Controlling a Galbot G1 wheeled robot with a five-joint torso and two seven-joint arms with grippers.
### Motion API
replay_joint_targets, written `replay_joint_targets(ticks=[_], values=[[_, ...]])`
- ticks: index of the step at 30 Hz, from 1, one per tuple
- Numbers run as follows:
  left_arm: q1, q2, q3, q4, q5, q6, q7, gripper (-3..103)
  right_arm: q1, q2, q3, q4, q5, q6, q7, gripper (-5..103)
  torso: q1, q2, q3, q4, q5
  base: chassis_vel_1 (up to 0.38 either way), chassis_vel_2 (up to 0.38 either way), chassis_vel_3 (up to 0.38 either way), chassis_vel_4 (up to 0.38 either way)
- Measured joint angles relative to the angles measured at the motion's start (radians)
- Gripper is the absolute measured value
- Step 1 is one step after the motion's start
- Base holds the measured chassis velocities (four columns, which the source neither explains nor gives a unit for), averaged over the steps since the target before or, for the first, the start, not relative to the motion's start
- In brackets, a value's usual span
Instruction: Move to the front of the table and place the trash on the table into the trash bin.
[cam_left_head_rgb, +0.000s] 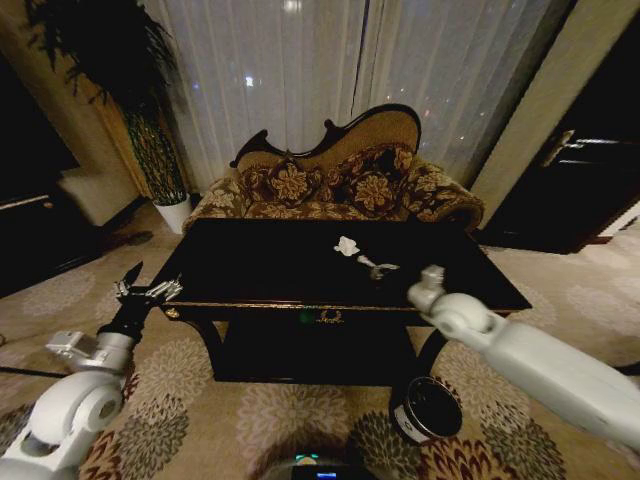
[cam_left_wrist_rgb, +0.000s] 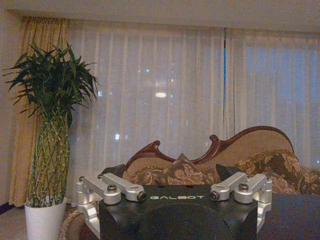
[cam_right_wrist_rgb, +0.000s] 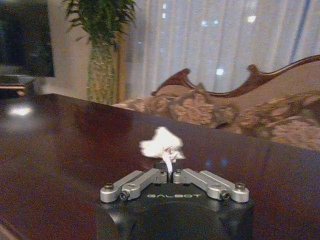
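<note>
The near-black table (cam_left_head_rgb: 260, 270) with gold trim stands right in front of me. A white paper wad (cam_left_head_rgb: 347, 245) (cam_right_wrist_rgb: 162, 144) sits toward the right of the table's middle. My right gripper (cam_left_head_rgb: 376, 266) (cam_right_wrist_rgb: 170, 172) reaches over the front edge and is shut on the wad's near end, low over the glossy top. I cannot tell whether the wad still rests on the surface. The trash bin (cam_left_head_rgb: 425, 408), round and dark, stands on the carpet below the table's front right, under my right arm. My left gripper (cam_left_head_rgb: 146, 290) hangs open and empty off the table's left front corner.
An ornate floral sofa (cam_left_head_rgb: 340, 185) runs close behind the table. At the back left, a tall plant in a white pot (cam_left_head_rgb: 172, 213) stands before sheer curtains. Patterned carpet surrounds the table, and a dark door (cam_left_head_rgb: 570, 190) stands at the right.
</note>
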Motion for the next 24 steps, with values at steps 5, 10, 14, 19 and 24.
replay_joint_targets(ticks=[5, 10, 14, 19, 24], values=[[0.000, 0.000, 0.000, 0.000, 0.000, 0.000, 0.000, 100, -0.119, -0.008, 0.151, 0.009, -0.025, 0.039, -0.010, 1, 0.000, 0.000, 0.000, 0.0002, -0.0008, 0.000, 0.000, 0.000, 0.000], [0.000, 0.000, 0.000, 0.000, 0.000, 0.000, 0.000, 100, -0.264, 0.073, 0.334, -0.001, -0.051, 0.063, -0.018, 1, 0.000, 0.000, 0.000, 0.0012, -0.0011, 0.000, 0.000, 0.000, 0.000], [0.000, 0.000, 0.000, 0.000, 0.000, 0.000, 0.000, 100, -0.421, 0.118, 0.468, -0.016, -0.080, 0.100, -0.046, 1, 0.000, 0.000, 0.000, 0.0002, 0.0001, 0.000, 0.000, 0.000, 0.000], [0.000, 0.000, 0.000, 0.000, 0.000, 0.000, 0.000, 100, -0.628, 0.216, 0.682, -0.027, -0.129, 0.161, -0.099, 1, 0.000, 0.000, 0.000, 0.0005, 0.0000, 0.000, 0.000, 0.000, 0.000], [0.000, 0.000, 0.000, 0.000, 0.000, 0.000, 0.000, 100, -0.755, 0.311, 0.796, -0.038, -0.170, 0.208, -0.139, 1, 0.000, 0.000, 0.000, 0.0004, -0.0003, 0.000, 0.000, 0.000, 0.000]])
